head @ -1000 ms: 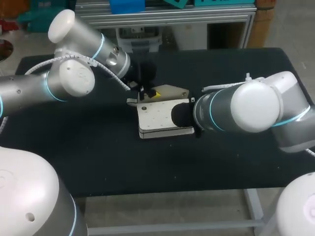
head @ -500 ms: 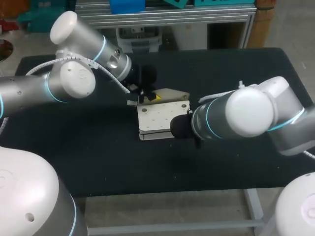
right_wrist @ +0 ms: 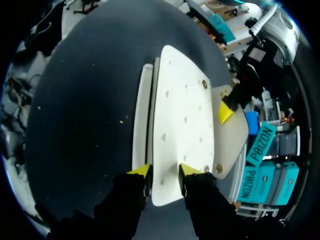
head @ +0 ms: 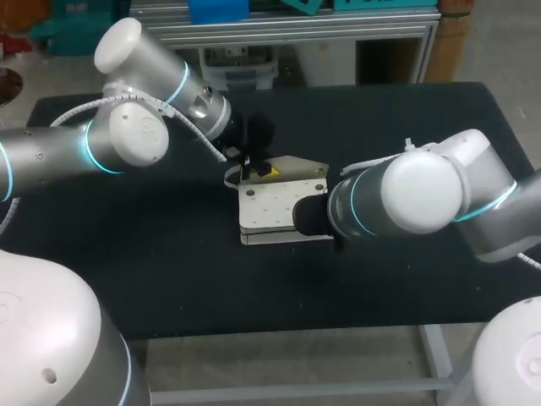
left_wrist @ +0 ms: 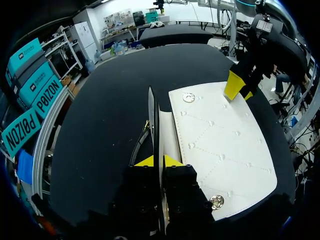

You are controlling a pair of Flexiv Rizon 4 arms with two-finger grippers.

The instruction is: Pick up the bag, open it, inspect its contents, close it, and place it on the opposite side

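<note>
A white bag [head: 270, 207] of smooth, matt, quilt-stitched leather-like material, fitted with shiny metal snap studs [left_wrist: 216, 201], on a bench [head: 406, 127] topped in matt black, faintly speckled covering.

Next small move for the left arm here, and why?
Probably raise the left gripper up and back, swinging the flap wider off the bag. It pinches the flap, only partly lifted; the right gripper clamps the bag's edge, and the inside isn't yet visible.
</note>
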